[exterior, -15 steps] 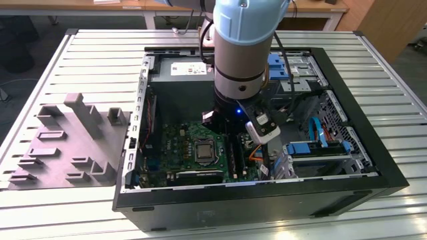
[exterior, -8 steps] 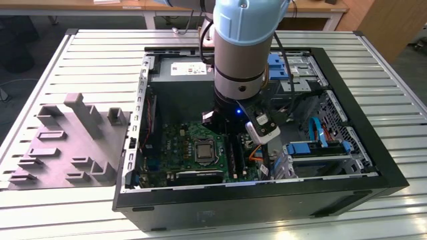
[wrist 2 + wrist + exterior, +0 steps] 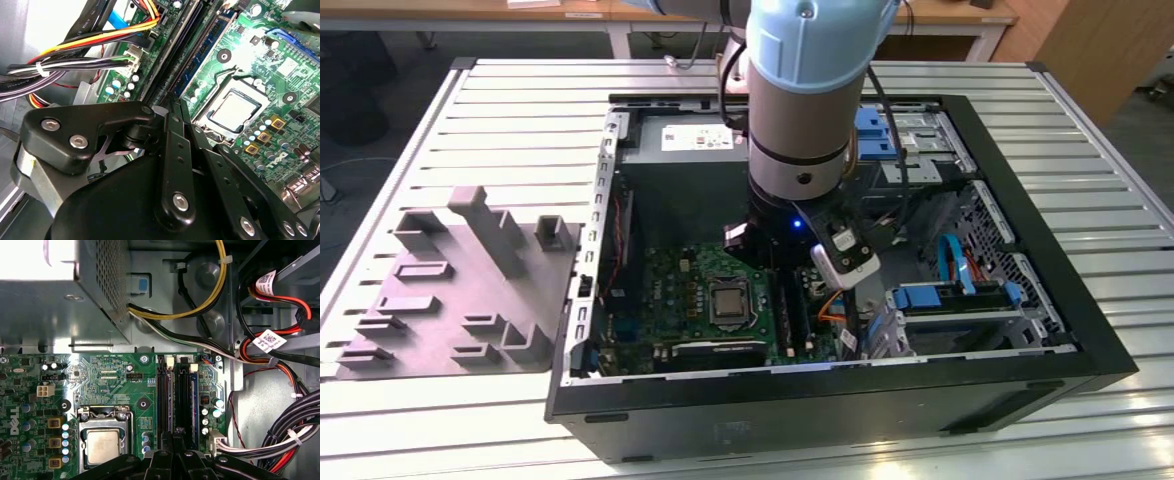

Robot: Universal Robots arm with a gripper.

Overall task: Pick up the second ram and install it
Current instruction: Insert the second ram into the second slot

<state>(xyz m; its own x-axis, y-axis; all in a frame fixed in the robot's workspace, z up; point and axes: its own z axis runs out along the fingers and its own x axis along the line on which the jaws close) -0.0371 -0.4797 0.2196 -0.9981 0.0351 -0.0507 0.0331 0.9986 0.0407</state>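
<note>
Black links of the gripper (image 3: 175,100) stand nearest the lens in both wrist views, its tips together over the bank of memory slots (image 3: 164,400) on the motherboard (image 3: 115,377). Running away from those tips in the second wrist view, the second ram (image 3: 205,45) stands on edge in one slot. It appears as a dark blue-green strip, with black slots on one side and the processor socket (image 3: 234,111) beyond it on the other. The links hide whether the tips nip its end or merely bear on its upper edge. At the centre of the exterior view the arm (image 3: 807,90) reaches straight down into the open computer case (image 3: 604,230), which lies on the slatted table (image 3: 1067,110). A grey moulded tray (image 3: 454,290) sits well apart on the exterior view's left. Judgement: the pick-up and carry are done, and the step in hand is seating the stick. How deep it sits cannot be told. Completing the seat calls for the stick square to its slot, pressure straight down along its edge, and clearance from the cable bundle (image 3: 75,60) beside the slots.
</note>
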